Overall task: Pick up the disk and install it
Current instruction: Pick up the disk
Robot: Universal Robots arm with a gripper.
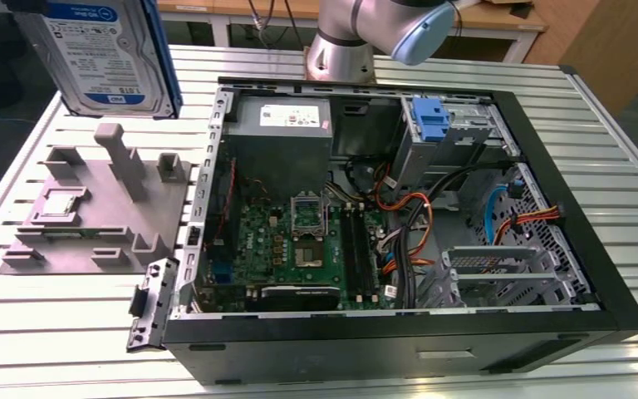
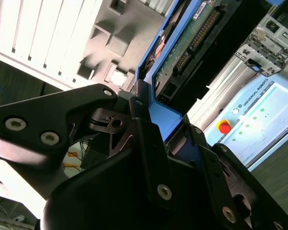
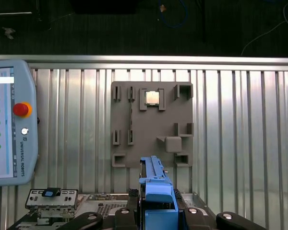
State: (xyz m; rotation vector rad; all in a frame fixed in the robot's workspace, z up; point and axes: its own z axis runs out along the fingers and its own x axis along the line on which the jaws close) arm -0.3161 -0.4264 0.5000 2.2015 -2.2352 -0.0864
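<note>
Silver-grey, blue-railed, white-and-blue-labelled disk (image 1: 97, 54)

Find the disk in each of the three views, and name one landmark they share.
Exterior view: the disk is in the upper left corner, label toward the camera, with the grey fixture plate below it.
Second wrist view: the disk's circuit-board side shows, one edge clamped in the hand, the plate beside it.
First wrist view: the disk is edge-on in the hand, the plate beyond it.
Shared landmark: the grey fixture plate.

gripper (image 2: 159, 120) | apparently clamped on disk (image 2: 182, 45) | grey fixture (image 2: 110, 43) beyond
</note>
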